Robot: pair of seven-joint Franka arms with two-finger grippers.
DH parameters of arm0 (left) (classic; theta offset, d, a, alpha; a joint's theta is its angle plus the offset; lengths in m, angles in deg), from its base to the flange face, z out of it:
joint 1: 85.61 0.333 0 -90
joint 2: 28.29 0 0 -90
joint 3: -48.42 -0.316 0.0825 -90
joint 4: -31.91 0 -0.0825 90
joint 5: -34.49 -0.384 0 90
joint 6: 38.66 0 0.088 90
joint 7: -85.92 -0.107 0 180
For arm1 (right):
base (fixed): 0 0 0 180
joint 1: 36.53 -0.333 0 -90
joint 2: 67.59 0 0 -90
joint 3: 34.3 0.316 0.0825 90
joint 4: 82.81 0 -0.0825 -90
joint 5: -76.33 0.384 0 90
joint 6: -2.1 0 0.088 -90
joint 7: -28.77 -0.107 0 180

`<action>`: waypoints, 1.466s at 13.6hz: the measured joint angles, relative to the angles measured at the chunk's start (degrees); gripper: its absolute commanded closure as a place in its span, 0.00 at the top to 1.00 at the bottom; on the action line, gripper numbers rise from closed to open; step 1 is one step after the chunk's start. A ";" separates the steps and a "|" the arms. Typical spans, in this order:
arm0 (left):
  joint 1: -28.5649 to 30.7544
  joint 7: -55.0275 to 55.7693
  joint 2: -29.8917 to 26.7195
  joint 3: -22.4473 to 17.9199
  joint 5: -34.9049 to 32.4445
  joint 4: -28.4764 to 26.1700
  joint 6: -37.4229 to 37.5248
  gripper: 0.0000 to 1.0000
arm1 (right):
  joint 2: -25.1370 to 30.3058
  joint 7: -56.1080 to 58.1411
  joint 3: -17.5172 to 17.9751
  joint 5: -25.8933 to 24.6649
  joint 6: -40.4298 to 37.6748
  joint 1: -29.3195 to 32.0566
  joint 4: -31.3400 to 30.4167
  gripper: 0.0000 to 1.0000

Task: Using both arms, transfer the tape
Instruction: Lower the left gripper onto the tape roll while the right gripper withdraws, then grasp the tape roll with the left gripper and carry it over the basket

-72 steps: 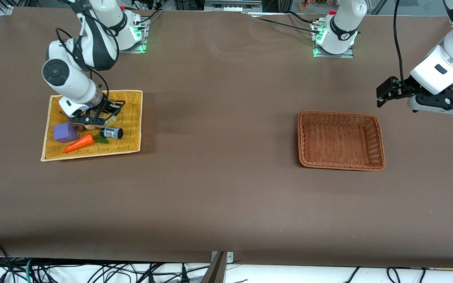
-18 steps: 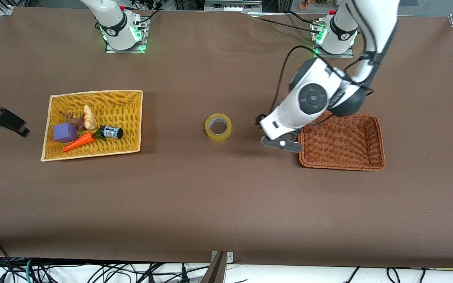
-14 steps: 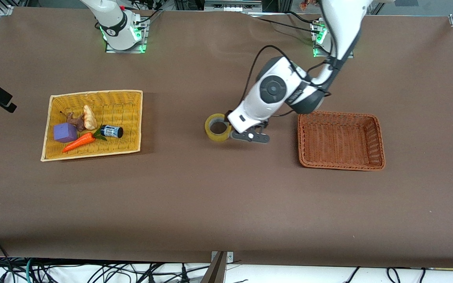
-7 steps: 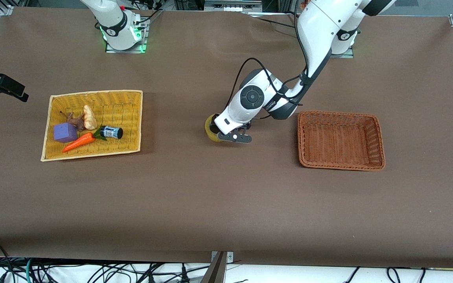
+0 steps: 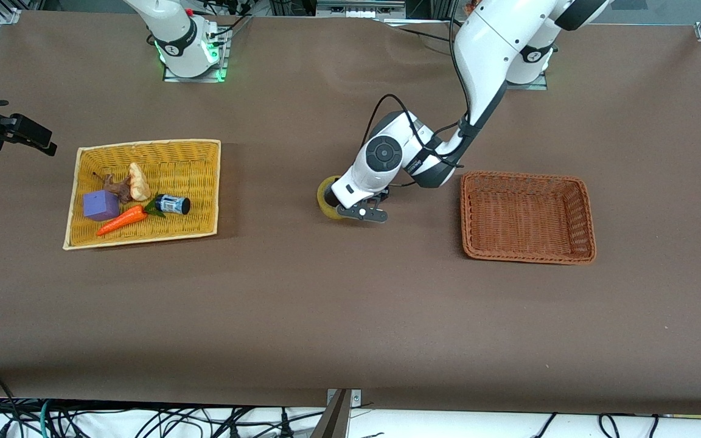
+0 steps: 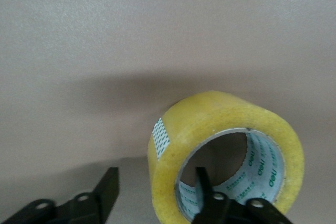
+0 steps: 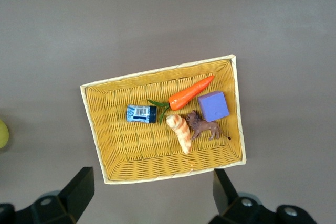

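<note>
The tape [image 5: 326, 198] lies on the counter [image 5: 350, 316] near its middle, between the yellow basket [image 5: 204, 182] and the brown basket [image 5: 527, 217], resting on one flat face with its core opening upward. In the left wrist view the tape [image 6: 220, 129] shows a yellowish outer wall, a small white patterned tab, and green printing on the inner core.

My left end effector [image 5: 350, 207] is down at the tape. Its fingers are spread apart: one fingertip [image 6: 206, 184] sits inside the core opening, the other fingertip [image 6: 107, 187] stands outside the outer wall, apart from it. The wall of the roll lies between them, not clamped.

My right end effector [image 5: 16, 131] waits in the air at the right arm's end of the counter, beside the yellow basket. Its fingers [image 7: 79, 187] are spread wide and hold nothing.

The yellow basket [image 7: 105, 156] holds a purple block [image 5: 101, 205], an orange carrot [image 5: 122, 221], a small dark bottle [image 5: 173, 204] with a blue label, a pale bread-like piece [image 5: 139, 181] and a small brown animal figure [image 5: 118, 190]. The brown basket lies toward the left arm's end of the counter, near the tape but apart from it.
</note>
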 measured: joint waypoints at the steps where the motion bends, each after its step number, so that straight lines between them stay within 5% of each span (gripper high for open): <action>1: -0.01 -0.01 0.27 0.00 -0.02 0.03 -0.02 0.00 | -0.12 0.00 0.00 0.00 0.00 -0.07 0.00 1.00; 9: 3.04 -0.07 -2.98 -0.75 -0.14 2.71 5.68 0.00 | -0.85 0.00 -0.14 0.00 -0.01 -0.33 0.01 1.00; 14: 12.24 -2.12 -12.76 -1.03 -0.63 3.06 20.90 0.00 | -1.04 0.00 -0.15 0.00 0.01 -0.35 0.05 1.00; 20: 25.21 -19.08 -14.88 -1.26 -5.77 0.95 30.11 0.00 | -1.15 0.00 -0.06 0.00 0.01 -0.37 0.09 1.00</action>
